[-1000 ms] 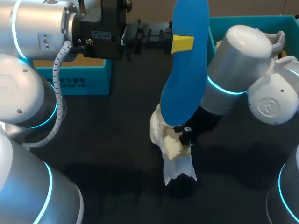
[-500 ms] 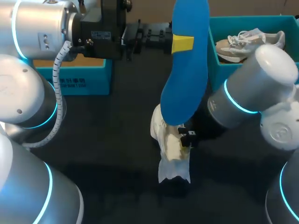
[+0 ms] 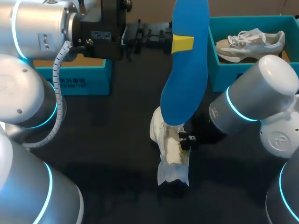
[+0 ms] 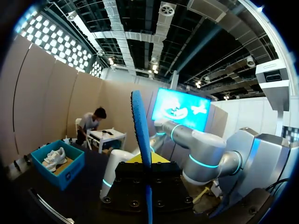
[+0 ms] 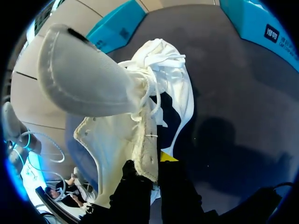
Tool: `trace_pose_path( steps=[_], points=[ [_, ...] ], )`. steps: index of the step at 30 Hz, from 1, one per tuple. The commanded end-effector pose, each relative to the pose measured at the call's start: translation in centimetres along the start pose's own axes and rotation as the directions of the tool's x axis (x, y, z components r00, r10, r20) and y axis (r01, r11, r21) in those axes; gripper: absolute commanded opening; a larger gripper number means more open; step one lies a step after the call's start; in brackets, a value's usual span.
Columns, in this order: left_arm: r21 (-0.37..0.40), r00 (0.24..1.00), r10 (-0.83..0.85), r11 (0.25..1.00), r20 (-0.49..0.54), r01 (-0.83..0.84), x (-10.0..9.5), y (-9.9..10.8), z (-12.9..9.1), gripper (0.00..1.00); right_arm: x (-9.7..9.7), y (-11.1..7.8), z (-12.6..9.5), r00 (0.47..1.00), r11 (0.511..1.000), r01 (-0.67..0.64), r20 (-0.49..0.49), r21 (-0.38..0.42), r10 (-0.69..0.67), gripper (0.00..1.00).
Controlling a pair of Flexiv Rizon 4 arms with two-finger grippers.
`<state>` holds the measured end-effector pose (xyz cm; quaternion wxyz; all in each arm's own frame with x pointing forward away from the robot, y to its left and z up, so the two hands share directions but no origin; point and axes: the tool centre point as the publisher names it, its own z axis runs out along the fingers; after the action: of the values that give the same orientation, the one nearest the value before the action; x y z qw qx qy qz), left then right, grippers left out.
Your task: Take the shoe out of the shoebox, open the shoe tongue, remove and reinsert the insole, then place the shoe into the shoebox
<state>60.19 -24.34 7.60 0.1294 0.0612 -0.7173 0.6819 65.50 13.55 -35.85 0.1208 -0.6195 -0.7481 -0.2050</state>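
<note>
My left gripper (image 3: 183, 43) holds a long blue insole (image 3: 184, 79) upright above the table, one yellow tip showing on its face. In the left wrist view the insole (image 4: 139, 126) stands edge-on between the shut fingers of that gripper (image 4: 147, 164). Below it a white shoe (image 3: 169, 147) lies on the dark table. My right gripper (image 3: 185, 140) is shut on the shoe's padded upper edge. In the right wrist view the shoe (image 5: 117, 93) hangs ahead of that gripper (image 5: 156, 163), its edge pinched between the fingers. The teal shoebox (image 3: 219, 74) stands at the back right.
A second, beige shoe (image 3: 250, 39) lies inside the shoebox. Another teal box (image 3: 74, 79) stands at the back left, under my left arm. The dark tabletop (image 3: 107, 154) lies bare to the left of the white shoe.
My right arm has swung to the right and lower, uncovering the beige shoe in the box. The white shoe has turned slightly with the gripper. The left arm and insole have not moved.
</note>
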Motion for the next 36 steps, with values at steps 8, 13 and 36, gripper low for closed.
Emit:
trace_pose_path(
  steps=[8, 13, 36],
  points=[
    [0.001, 1.0, 0.001, 1.0, -0.001, -0.001, 0.0, 0.0, 0.0, 0.0, -0.3, 0.3, 1.8, 1.0, 1.0, 0.014, -0.013, 0.024, -0.014, 0.0],
    [0.001, 1.0, 0.001, 1.0, -0.001, -0.001, 0.0, 0.0, 0.0, 0.0, -0.5, 0.2, 2.4, 1.0, 0.999, 0.012, -0.019, 0.035, -0.011, 0.0],
    [0.001, 1.0, 0.001, 1.0, -0.001, -0.001, 0.0, 0.0, 0.0, 0.0, -0.1, -0.3, 2.5, 0.995, 0.997, -0.078, -0.059, 0.017, 0.079, 1.0]
  ],
)
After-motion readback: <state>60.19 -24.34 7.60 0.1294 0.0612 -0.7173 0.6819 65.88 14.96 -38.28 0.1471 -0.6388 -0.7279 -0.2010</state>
